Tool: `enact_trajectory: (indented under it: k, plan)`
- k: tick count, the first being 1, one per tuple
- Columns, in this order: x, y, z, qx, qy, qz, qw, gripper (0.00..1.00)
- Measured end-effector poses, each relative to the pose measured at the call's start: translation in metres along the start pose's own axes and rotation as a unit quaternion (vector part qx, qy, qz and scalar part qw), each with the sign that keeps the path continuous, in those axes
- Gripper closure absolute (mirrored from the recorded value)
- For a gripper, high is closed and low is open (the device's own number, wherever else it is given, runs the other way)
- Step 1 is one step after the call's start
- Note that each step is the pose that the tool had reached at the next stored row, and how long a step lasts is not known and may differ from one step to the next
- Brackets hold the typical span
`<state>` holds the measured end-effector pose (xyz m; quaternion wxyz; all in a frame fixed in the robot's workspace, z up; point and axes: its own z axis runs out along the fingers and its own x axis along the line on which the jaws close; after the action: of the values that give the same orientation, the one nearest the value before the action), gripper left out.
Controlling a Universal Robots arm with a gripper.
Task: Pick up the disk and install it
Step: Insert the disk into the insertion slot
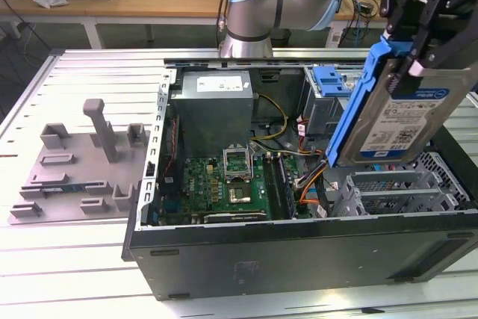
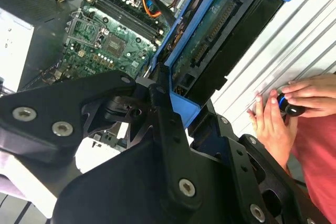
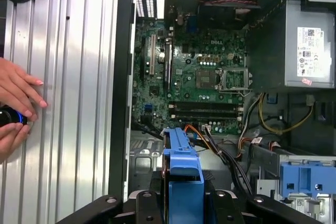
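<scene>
Clearly, the disk (image 1: 403,121) is off the table. It hangs tilted in the air over the open computer case (image 1: 299,248), at the exterior view's right, with its lower end above the case's interior. The gripper (image 1: 412,48) holds it by the upper end, its black fingers (image 1: 394,13) clamped on opposite sides of the blue plastic carrier frame. The gripper's upper part is cut off by the edge of the exterior view.

The disk is a flat silver rectangle, and its white-and-blue label faces the exterior camera, the print too small to make out. In the second wrist view the disk (image 2: 210,40) shows its other face, a green circuit board inside the blue frame, partly hidden by black gripper links. In the first wrist view it appears edge-on as a narrow blue strip.

The case is dark sheet metal, lying on its side with the panel off. Inside are a green motherboard (image 1: 228,181) with a square socket, the grey metal box of a power supply (image 1: 213,106) and a tangle of orange and yellow cables (image 1: 314,177). A blue latch (image 1: 332,84) on a grey cage stands behind the disk.

A grey plastic tray (image 1: 82,158) with upright posts lies on the ribbed metal table (image 1: 75,259), just beside the case at the exterior view's left.

A person's hands (image 2: 278,111) rest on the ribbed surface beside the case, around a small black device (image 2: 291,107) with a blue light. I cannot tell what the device is.
</scene>
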<state>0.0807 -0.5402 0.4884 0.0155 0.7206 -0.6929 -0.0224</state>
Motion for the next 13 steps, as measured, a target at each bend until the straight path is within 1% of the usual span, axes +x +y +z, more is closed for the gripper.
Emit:
enact_trajectory:
  k: [5,9,13]
  plan:
    - [0.0024,-0.0071,-0.0004,0.0004,0.0007,0.0,1.0,0.63]
    - [0.0035,-0.0114,-0.0006,0.0019,0.0012,0.0,1.0,0.63]
    - [0.0049,-0.0178,-0.0009,0.0032,0.0015,0.0,1.0,0.63]
